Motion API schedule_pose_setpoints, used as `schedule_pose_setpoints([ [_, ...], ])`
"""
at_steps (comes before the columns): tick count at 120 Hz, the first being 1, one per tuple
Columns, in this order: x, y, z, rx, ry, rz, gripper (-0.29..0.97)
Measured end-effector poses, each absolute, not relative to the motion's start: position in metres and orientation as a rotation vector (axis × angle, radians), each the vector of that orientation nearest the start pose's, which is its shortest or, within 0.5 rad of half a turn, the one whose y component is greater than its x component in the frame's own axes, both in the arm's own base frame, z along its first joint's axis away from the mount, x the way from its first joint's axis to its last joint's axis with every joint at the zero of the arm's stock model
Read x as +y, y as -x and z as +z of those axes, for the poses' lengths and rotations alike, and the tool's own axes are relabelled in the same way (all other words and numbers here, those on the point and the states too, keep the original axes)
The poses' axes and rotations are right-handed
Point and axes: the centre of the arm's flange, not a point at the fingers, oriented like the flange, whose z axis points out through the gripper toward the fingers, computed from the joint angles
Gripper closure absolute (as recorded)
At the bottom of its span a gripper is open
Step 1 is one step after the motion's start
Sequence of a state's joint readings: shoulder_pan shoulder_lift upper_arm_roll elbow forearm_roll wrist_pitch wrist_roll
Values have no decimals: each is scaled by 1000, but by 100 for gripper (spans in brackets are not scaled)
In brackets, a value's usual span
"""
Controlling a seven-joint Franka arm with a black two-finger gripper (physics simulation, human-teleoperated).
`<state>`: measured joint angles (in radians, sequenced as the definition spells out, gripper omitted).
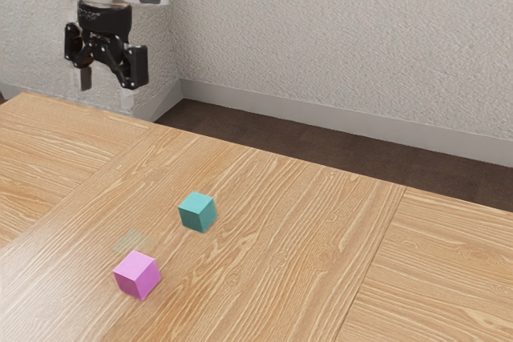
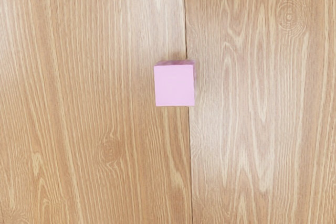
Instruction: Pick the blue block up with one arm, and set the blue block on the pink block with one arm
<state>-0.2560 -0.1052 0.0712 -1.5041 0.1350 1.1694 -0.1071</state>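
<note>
High over the tabletop (image 1: 304, 222), the hand (image 1: 106, 86) hangs spread open and grips nothing. Pink block (image 2: 175, 84) sits under it, across a plank seam. Blue block (image 1: 197, 211), teal in shade, rests flat on the tabletop near the pink block (image 1: 137, 275), apart from it, toward the exterior view's right.

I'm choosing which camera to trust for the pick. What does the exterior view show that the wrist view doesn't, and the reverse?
The exterior view adds the blue block, which stands apart from the pink block. It also adds the open gripper, high over the table and holding nothing, plus the wall and floor.

The wrist view adds the pink block's top face from straight above, lying across a plank seam.

Both share the pink block and the wooden table.
</note>
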Motion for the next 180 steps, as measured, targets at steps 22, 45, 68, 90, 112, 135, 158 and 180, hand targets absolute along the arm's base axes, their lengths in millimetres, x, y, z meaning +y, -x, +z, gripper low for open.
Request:
schedule_pose_setpoints([
  [22, -72, -493, 682, 21, 3031, 85, 0],
  [45, -69, -514, 584, -125, 3006, 161, 0],
  [68, -31, -532, 463, -358, 3030, 186, 0],
  [90, -23, -569, 394, -438, 3060, 107, 0],
  [112, -8, -595, 341, -425, 3086, 31, 0],
  [135, -1, -607, 314, -347, 3111, -31, 0],
  [158, -1, -610, 305, -260, 3122, -66, 0],
  [180, 0, -609, 290, -219, 3137, -50, 0],
])
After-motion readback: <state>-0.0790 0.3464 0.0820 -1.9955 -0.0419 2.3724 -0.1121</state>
